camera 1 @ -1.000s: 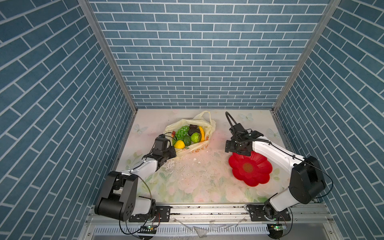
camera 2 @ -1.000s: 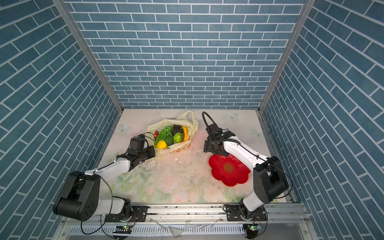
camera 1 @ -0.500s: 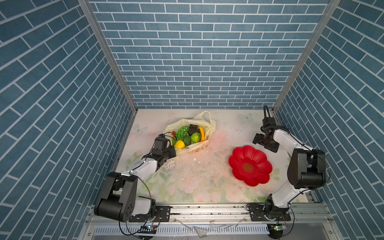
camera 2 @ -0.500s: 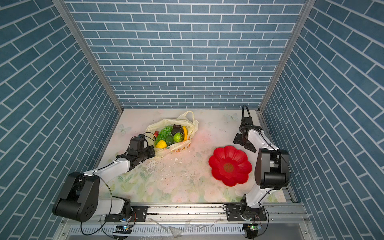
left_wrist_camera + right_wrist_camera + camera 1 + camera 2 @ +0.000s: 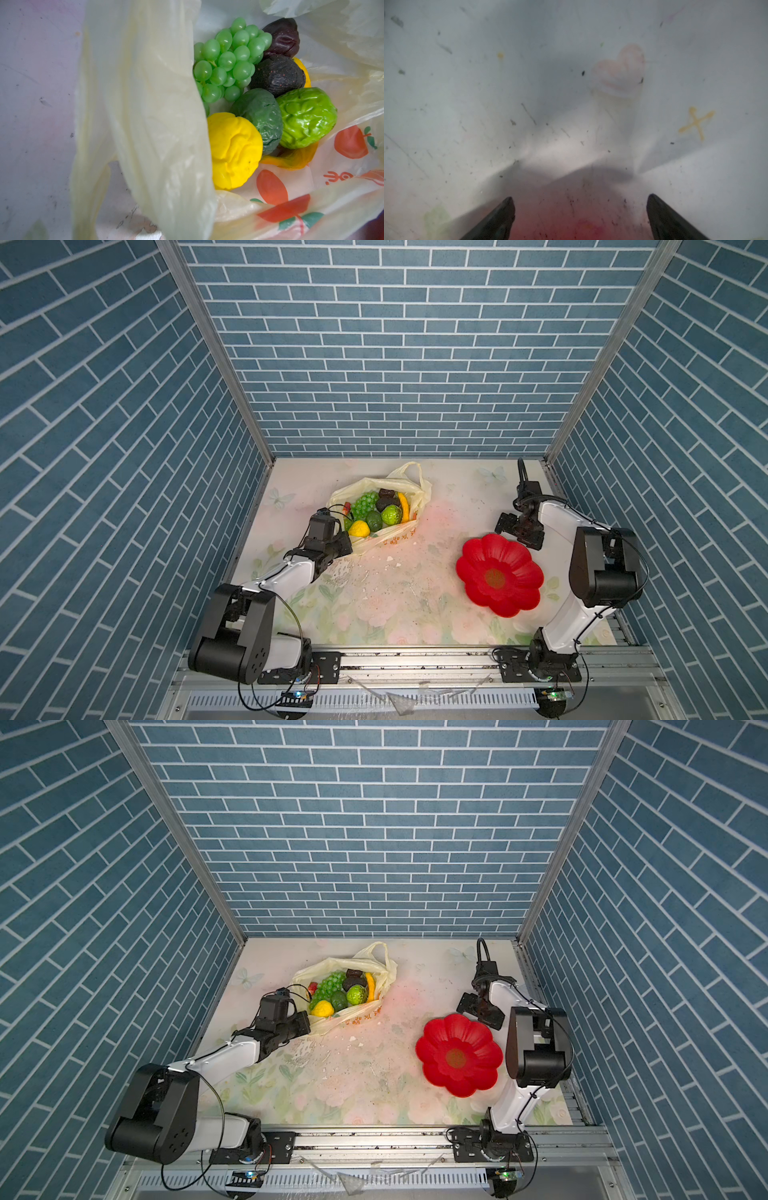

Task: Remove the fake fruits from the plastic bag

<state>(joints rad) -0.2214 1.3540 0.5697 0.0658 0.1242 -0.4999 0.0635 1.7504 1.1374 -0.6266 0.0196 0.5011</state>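
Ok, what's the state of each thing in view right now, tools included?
plastic bag: lying with its mouth open, loaded.
fake fruits: all those visible sit inside the plastic bag, none taken out.
red plate: upright, empty.
left tool: shut at the bag's near edge, seemingly pinching a handle.
right tool: open, empty, beside the red plate.

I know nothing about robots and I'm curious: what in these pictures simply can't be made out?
- Left pincer: its tips are lost against the plastic bag in both top views, and bag film fills the foreground of the left wrist view.
- Strawberry: only a red sliver in both top views; behind film in the left wrist view.
- Banana: partly hidden by other fruits in the left wrist view.
- Bag lettering: too small to read.
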